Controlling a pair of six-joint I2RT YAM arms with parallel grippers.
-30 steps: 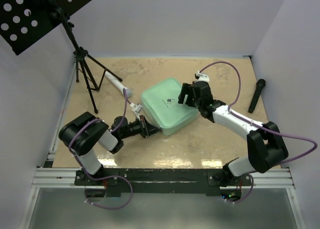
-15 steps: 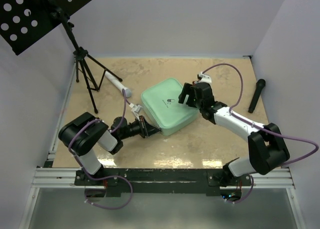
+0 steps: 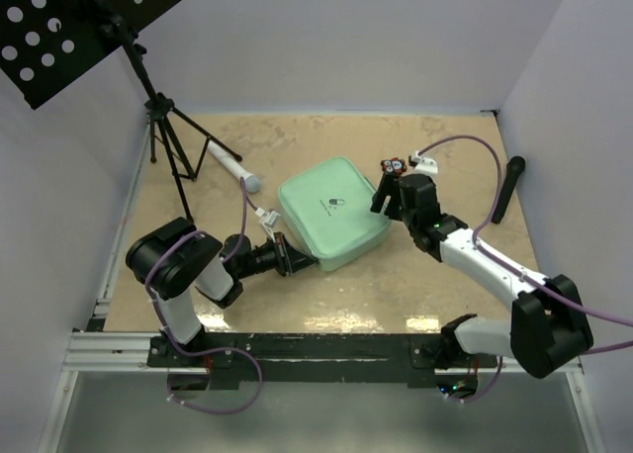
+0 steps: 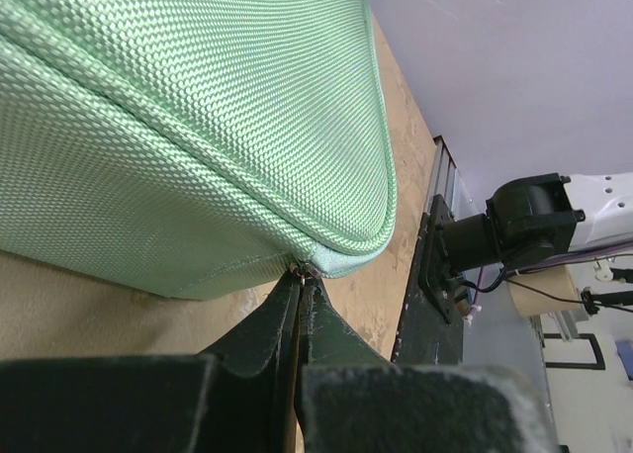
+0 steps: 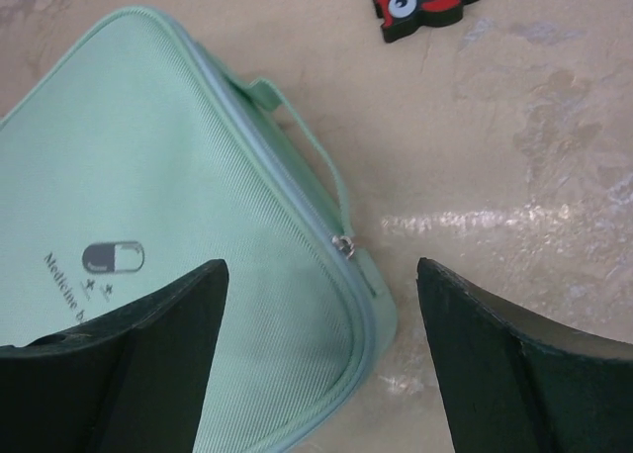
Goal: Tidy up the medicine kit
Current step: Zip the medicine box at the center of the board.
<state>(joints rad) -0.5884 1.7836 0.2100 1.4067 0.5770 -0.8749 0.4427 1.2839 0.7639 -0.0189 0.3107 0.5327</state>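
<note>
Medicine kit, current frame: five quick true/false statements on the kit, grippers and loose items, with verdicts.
1. The medicine kit has its lid closed. True.
2. The left gripper is open wide. False: it is shut, tips at the kit's corner seam.
3. The right gripper is open over a corner of the kit. True.
4. The black-and-red gadget sits on the kit. False: it lies on the table, beside the kit.
5. The white-and-grey cylinder lies on the kit's right-arm side. False: it lies on the left-arm side.
</note>
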